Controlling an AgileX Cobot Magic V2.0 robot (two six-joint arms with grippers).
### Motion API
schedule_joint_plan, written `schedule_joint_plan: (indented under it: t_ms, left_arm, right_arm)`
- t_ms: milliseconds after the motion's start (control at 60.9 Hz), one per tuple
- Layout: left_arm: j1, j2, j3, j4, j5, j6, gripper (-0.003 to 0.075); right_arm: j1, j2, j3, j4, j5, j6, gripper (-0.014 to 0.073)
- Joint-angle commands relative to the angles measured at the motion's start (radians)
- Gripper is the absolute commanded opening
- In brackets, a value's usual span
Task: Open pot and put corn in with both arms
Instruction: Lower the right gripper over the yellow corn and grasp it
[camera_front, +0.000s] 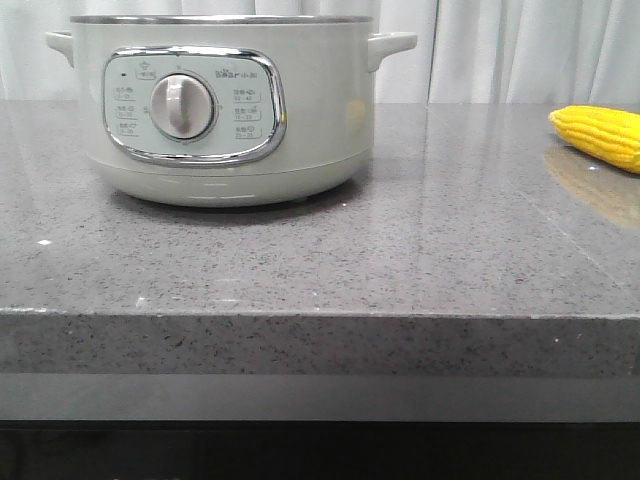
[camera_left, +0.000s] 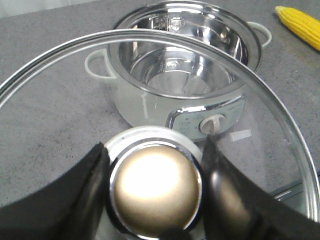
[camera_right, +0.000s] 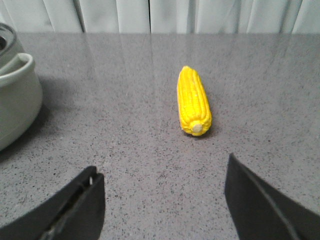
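Observation:
The pale-green pot (camera_front: 220, 110) stands at the left back of the counter, uncovered in the left wrist view (camera_left: 200, 15), its steel inside bare. My left gripper (camera_left: 154, 150) is shut on the round knob (camera_left: 155, 187) of the glass lid (camera_left: 150, 37) and holds the lid in the air, in front of and above the pot. The yellow corn (camera_front: 600, 135) lies on the counter at the right, also in the left wrist view (camera_left: 300, 25). My right gripper (camera_right: 162, 172) is open and empty above the counter, short of the corn (camera_right: 194, 102). Neither gripper shows in the front view.
The grey speckled counter (camera_front: 400, 250) has its front edge near the camera. White curtains (camera_front: 520, 50) hang behind it. One pot handle (camera_right: 20, 65) shows at the edge of the right wrist view, apart from the corn.

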Motion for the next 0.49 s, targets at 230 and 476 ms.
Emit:
schedule_joint_plan:
  t_ms: [230, 476]
  left_arm:
    - [-0.001, -0.062, 0.01, -0.017, -0.184, -0.004, 0.0064]
    - [-0.001, -0.062, 0.01, -0.017, -0.184, -0.004, 0.0064]
  right_arm:
    - [-0.003, 0.492, -0.479, -0.009, 0.196, 0.002, 0.0528]
    - [-0.017, 0.811, -0.853, -0.009, 0.42, -0.005, 0.0529]
